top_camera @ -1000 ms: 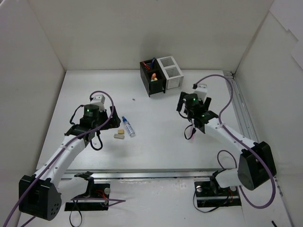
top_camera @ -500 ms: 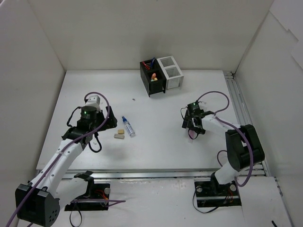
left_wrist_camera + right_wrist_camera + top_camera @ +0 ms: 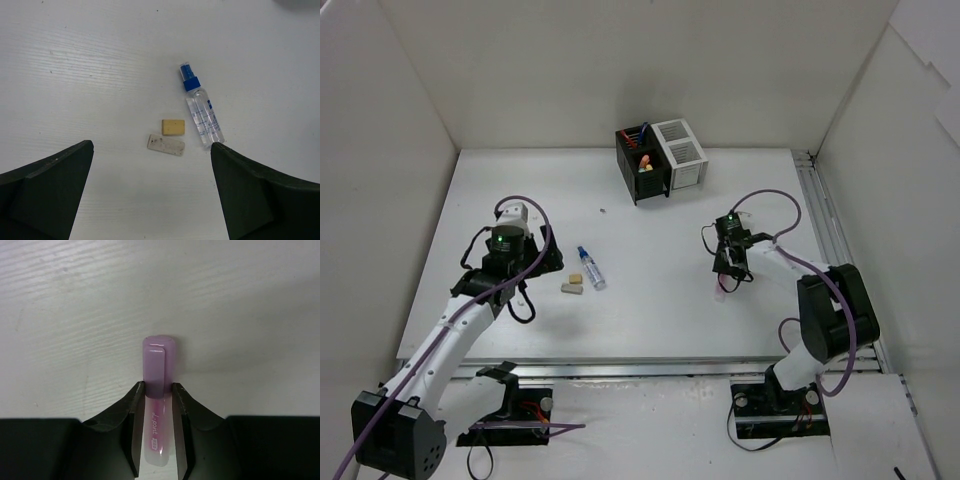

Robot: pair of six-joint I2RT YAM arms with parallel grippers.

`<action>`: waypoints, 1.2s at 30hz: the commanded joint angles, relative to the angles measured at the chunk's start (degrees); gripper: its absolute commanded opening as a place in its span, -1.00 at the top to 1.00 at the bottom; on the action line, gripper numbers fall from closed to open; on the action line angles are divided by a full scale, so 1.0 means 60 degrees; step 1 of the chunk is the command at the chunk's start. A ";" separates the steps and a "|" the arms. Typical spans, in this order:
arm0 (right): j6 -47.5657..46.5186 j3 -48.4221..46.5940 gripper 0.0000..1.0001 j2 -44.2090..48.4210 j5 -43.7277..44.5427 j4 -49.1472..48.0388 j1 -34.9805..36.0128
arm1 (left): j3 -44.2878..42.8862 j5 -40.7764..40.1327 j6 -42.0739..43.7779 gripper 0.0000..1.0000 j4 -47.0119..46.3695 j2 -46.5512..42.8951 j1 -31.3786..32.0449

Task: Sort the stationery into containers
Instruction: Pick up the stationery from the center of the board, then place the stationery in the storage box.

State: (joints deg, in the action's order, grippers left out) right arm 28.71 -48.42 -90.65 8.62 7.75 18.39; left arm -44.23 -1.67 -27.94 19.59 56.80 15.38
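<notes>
A pink highlighter [image 3: 159, 357] lies on the white table, and my right gripper [image 3: 158, 386] is shut on its barrel just below the cap. From above, that gripper [image 3: 726, 272] points down at the highlighter [image 3: 721, 289], right of centre. My left gripper [image 3: 152, 145] hangs open above a tan eraser [image 3: 173, 127], a grey eraser [image 3: 166, 145] and a blue-capped clear spray bottle, touching none of them. The joined containers, one black [image 3: 642, 172] and one white mesh [image 3: 682, 158], stand at the back with several items in the black one.
White walls close in the table [image 3: 650, 320] at the back and on both sides. A metal rail [image 3: 825, 225] runs along the right edge. Purple cables loop off both arms.
My right gripper has come down onto the pink highlighter and its jaws have shut on it. The right arm folded in towards its base. The left arm shifted slightly and stayed open.
</notes>
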 commanded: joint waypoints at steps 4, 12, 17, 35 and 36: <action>-0.2277 -0.1638 1.00 0.1206 0.0920 -0.1197 0.1063 | -0.0129 -0.0059 -0.0059 -0.99 -0.0438 -0.0062 0.0030; -0.4679 -0.2941 1.00 0.0624 -0.0791 -0.7127 0.1387 | -0.0377 0.0161 -0.0147 -0.99 -0.0468 0.0451 0.0030; -0.6173 -0.5472 1.00 -0.1675 -0.1142 -0.8174 0.1476 | -0.0655 0.0161 -0.0147 -0.99 -0.0380 0.0758 0.0030; -0.6689 -0.9537 0.93 -0.6629 -0.0515 -0.9597 0.1491 | -0.1374 0.0161 0.0306 -0.99 0.0264 0.1637 -0.0673; -0.6704 -0.9479 0.94 -0.6702 -0.0471 -0.9612 0.1490 | -0.1374 0.0161 0.0321 -0.99 0.0293 0.1681 -0.0673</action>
State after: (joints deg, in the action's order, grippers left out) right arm -10.81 -102.89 -131.57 3.53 -43.68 27.22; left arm -48.90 -1.04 -27.27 21.34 66.54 11.88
